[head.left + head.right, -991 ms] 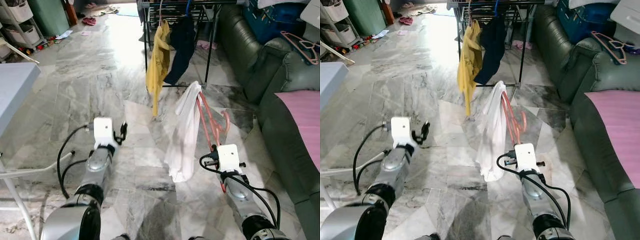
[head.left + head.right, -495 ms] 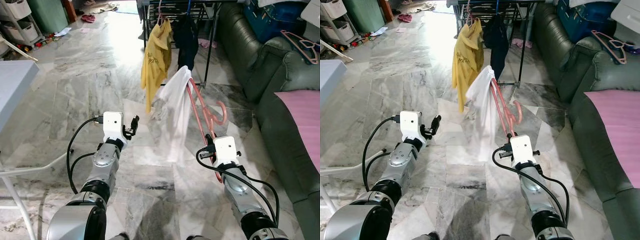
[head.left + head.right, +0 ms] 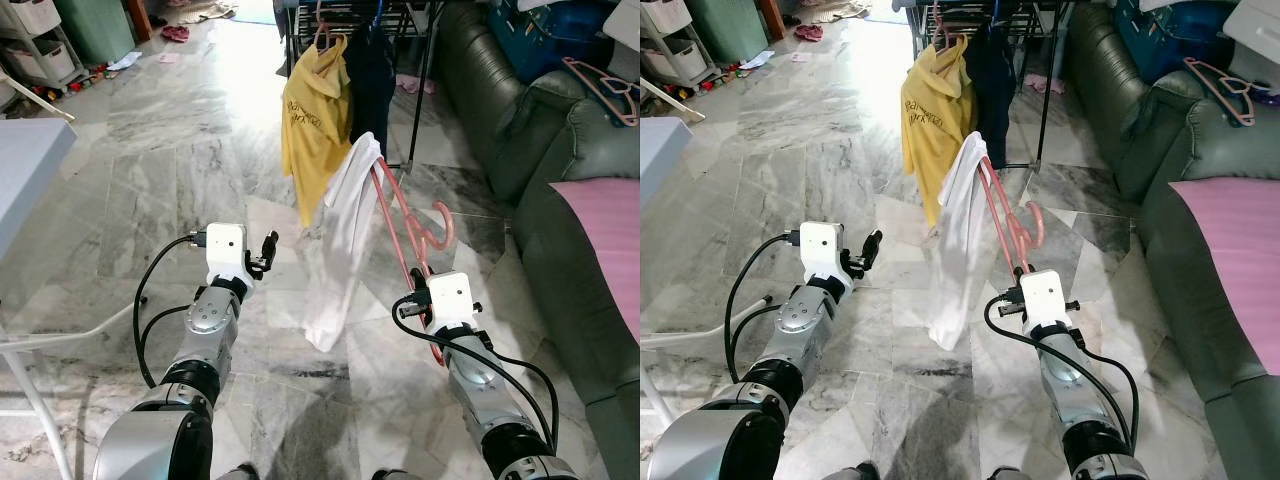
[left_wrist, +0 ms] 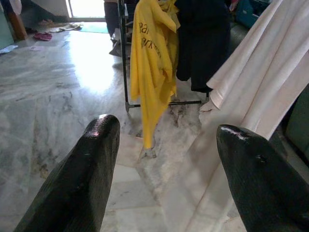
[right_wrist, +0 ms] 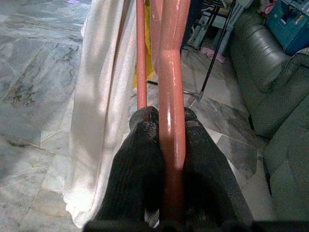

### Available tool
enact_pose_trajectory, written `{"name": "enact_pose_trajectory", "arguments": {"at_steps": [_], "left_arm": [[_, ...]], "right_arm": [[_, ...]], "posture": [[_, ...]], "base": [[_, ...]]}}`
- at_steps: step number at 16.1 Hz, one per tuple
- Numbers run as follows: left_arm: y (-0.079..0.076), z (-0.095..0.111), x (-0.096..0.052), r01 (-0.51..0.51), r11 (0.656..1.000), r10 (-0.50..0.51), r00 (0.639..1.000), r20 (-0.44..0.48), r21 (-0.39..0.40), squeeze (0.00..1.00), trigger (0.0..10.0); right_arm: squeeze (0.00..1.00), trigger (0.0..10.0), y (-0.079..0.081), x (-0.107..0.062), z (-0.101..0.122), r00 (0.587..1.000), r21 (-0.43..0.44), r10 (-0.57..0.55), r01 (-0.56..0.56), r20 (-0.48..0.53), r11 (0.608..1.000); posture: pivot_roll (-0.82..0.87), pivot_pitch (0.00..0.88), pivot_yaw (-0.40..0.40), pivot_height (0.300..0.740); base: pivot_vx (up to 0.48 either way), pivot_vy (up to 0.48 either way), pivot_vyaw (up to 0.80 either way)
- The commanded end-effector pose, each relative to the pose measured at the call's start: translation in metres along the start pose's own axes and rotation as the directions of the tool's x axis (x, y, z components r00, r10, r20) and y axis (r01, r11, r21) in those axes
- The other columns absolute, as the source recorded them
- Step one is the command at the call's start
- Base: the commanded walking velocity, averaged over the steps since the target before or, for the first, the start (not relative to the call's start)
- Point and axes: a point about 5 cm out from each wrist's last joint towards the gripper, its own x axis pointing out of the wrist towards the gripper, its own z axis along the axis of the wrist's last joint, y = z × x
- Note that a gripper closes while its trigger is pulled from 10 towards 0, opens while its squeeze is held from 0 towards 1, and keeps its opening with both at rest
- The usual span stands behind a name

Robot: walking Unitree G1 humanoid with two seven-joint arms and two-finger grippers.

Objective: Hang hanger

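Right gripper [image 5: 169,126] clamps pink hanger [image 5: 172,72] between its jaws; white garment [image 3: 340,240] hangs beside. Left gripper [image 4: 166,140] open, empty.

A: What's around me?
B: Grey marble floor [image 3: 180,170], glare from far doorway. Green sofa [image 3: 560,200] on my right, pink cushion [image 3: 605,240] on it. White table [image 3: 30,170] left.

Home living room doubling as laundry area. Marble tile floor [image 3: 180,150], green leather sofa [image 3: 520,110] with a pink cloth [image 3: 610,230] and spare hanger [image 3: 600,85] on it, metal drying rack [image 3: 420,60] holding a yellow shirt [image 3: 312,130] and dark garment [image 3: 372,80], storage shelves [image 3: 40,50], slippers [image 3: 178,33] by the doorway.
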Motion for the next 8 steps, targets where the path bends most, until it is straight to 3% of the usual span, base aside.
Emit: {"name": "enact_pose_trajectory", "arguments": {"at_steps": [1, 2, 3, 4, 8], "left_arm": [[0.003, 0.004, 0.001, -0.001, 1.0, 0.001, 1.0, 0.015, 0.009, 0.0, 10.0], [0.003, 0.004, 0.001, -0.001, 1.0, 0.001, 1.0, 0.015, 0.009, 0.0, 10.0], [-0.009, -0.014, -0.007, 0.052, 0.999, -0.052, 0.997, -0.052, 0.0, 0.0, 10.0], [-0.008, -0.033, -0.017, 0.024, 1.0, -0.025, 0.991, -0.131, -0.008, 0.0, 10.0], [0.001, -0.043, -0.026, -0.035, 0.999, 0.034, 0.984, -0.173, -0.002, 0.0, 10.0]], "right_arm": [[0.0, 10.0, 0.001, 0.001, 0.005, 1.0, 0.005, 0.002, -0.002, 0.026, 1.0], [0.0, 10.0, 0.001, 0.001, 0.005, 1.0, 0.005, 0.002, -0.002, 0.026, 1.0], [0.0, 10.0, 0.021, -0.01, 0.004, 0.988, 0.046, 0.151, -0.152, 0.027, 0.987], [0.0, 10.0, 0.034, -0.019, -0.003, 0.975, 0.08, 0.223, -0.223, -0.001, 0.972], [0.0, 10.0, 0.031, -0.017, -0.009, 0.984, 0.077, 0.174, -0.171, -0.035, 0.982]], "posture": [[-0.18, 0.137, 0.021, 0.74], [-0.18, 0.137, 0.021, 0.74], [-0.22, 0.16, 0.04, 0.74], [-0.22, 0.158, 0.035, 0.74], [-0.21, 0.149, 0.03, 0.74]], "base": [[0.0, 0.0, 0.0], [0.0, 0.0, 0.0], [0.0, 0.0, 0.0], [0.0, 0.0, 0.0], [0.0, 0.0, 0.0]]}}
